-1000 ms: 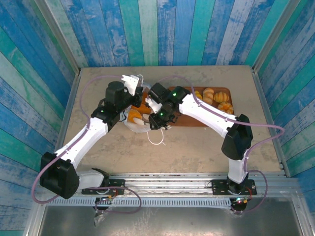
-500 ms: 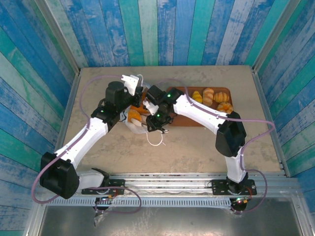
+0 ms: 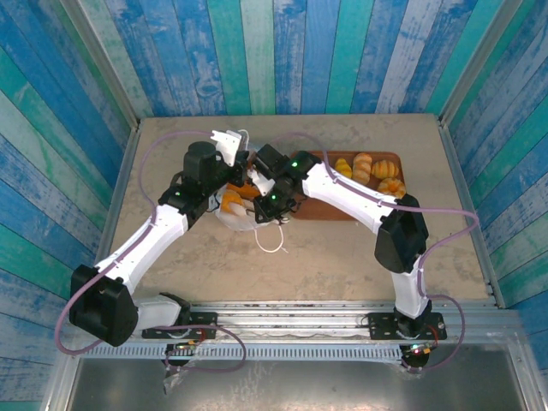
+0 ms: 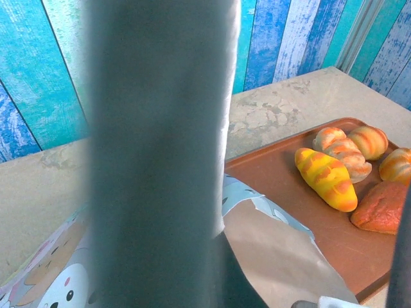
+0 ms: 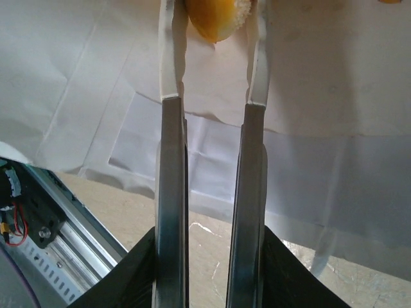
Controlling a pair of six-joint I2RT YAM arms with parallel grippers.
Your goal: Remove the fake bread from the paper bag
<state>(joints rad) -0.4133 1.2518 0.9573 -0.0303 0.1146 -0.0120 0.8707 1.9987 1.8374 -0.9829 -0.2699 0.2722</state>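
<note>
Tally by kind

There was one paper bag (image 5: pixel 334 77), one brown tray (image 4: pixel 282 173), one left arm (image 3: pixel 141 244) and one right arm (image 3: pixel 351 193); five fake bread (image 4: pixel 327 179) pieces lay on the tray, at least two more inside the bag.

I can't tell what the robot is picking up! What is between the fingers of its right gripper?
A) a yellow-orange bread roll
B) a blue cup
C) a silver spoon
A: in the right wrist view, a yellow-orange bread roll sits between the two fingers of the right gripper, with the white paper bag behind it.
</note>
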